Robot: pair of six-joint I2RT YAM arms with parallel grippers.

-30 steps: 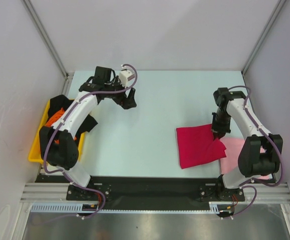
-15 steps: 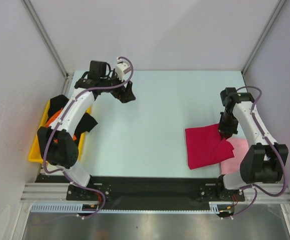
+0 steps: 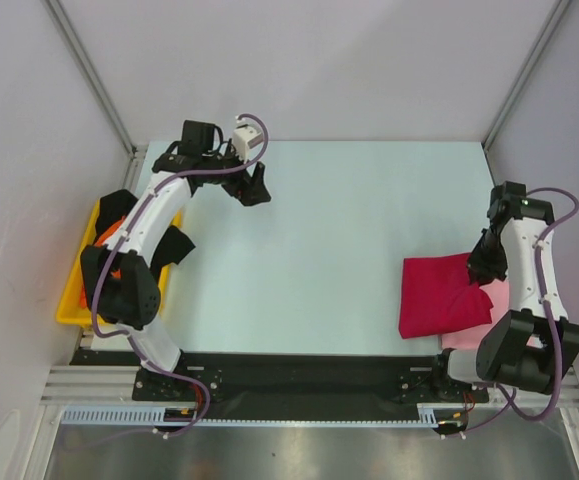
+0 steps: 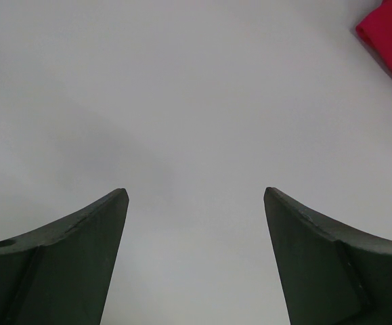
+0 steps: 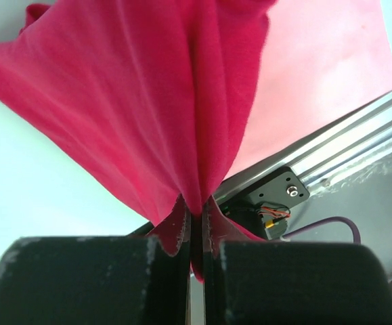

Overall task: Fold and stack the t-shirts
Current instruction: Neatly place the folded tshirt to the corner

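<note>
Top external view: the crimson red t-shirt [image 3: 441,295] is seen folded on the worktop [image 3: 319,250] close to its right edge, toward the near right corner, with its right-hand part overlapping the pale pink t-shirt [image 3: 497,298], which is laid flat in that corner. The right gripper [image 3: 484,265] is placed over the far right part of the red cloth. In the right wrist view the gripper's fingers [image 5: 80,277] are shown pressed together on a gathered fold of the crimson red t-shirt [image 5: 135,115], the cloth being drawn up in pleats from the pinch, with the pale pink t-shirt [image 5: 317,74] behind it. The left gripper [image 3: 254,190] is held above bare worktop near the far left corner; in the left wrist view its fingers [image 4: 67,257] are spread wide apart with nothing between them. A yellow tray [image 3: 74,300] is set at the left edge. The black t-shirt [image 3: 174,245] is draped over its rim, and the orange t-shirt [image 3: 114,232] appears to be bunched inside it, though much is hidden by the left arm.
</note>
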